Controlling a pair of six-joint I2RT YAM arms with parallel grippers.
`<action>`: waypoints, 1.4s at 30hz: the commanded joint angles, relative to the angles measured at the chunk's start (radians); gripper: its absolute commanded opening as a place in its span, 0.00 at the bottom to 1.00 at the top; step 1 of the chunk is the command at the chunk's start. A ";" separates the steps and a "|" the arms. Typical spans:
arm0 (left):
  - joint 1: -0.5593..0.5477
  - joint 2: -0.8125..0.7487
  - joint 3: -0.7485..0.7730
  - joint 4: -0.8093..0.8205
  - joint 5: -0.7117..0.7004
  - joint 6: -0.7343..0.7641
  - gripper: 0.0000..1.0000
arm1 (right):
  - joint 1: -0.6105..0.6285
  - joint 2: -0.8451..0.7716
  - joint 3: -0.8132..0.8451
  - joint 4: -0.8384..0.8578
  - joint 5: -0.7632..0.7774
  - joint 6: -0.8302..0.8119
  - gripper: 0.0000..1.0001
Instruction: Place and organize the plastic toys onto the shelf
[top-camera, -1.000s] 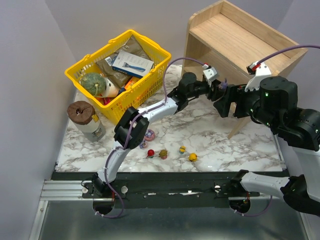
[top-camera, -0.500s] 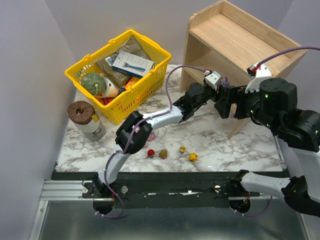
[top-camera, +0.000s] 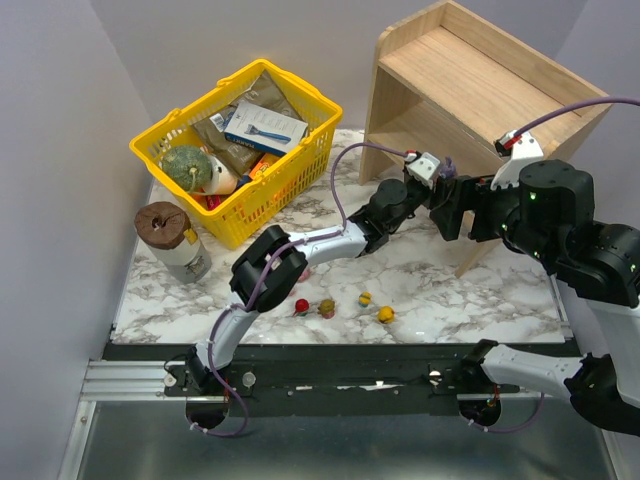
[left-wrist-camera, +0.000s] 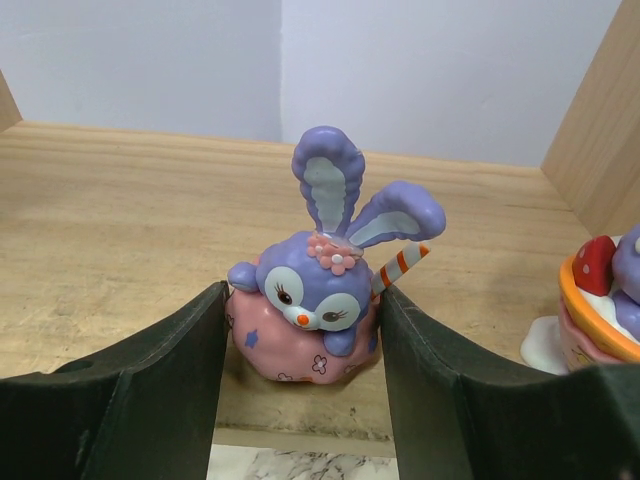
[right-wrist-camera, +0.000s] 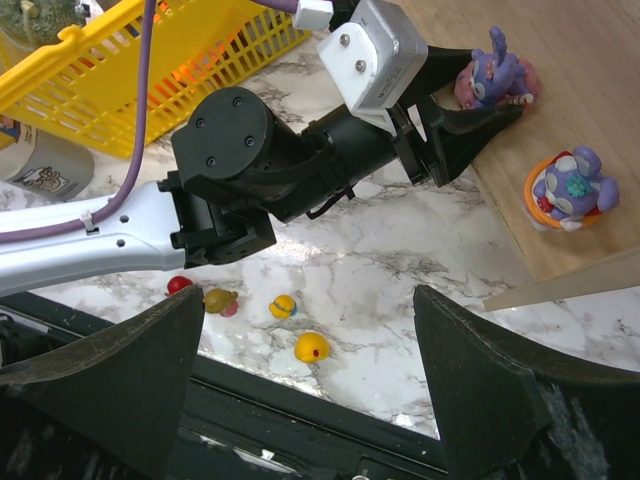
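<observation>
The purple bunny figurine stands on the lower board of the shelf, pinched between the left jaws, a second bunny just right of them; the red toy, olive-brown toy and yellow toys lie on the tabletop well in front, and the right jaws are wide and empty

Two purple long-eared figurines, two yellow round toys, one red toy, one olive-brown toy

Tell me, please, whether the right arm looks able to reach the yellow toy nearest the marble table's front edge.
Probably yes: the right gripper is open and empty, the yellow toy lies uncovered on the marble below it, and the left arm sits farther back.
</observation>
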 joint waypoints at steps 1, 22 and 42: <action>-0.006 0.001 -0.039 -0.096 -0.053 0.049 0.57 | -0.004 -0.016 -0.012 -0.003 0.023 -0.013 0.92; 0.008 -0.187 -0.211 -0.072 -0.059 0.049 0.96 | -0.004 -0.022 -0.004 -0.003 0.044 0.017 0.92; 0.077 -1.115 -0.807 -0.775 -0.509 -0.162 0.99 | 0.017 0.127 -0.457 0.561 -0.466 0.006 0.92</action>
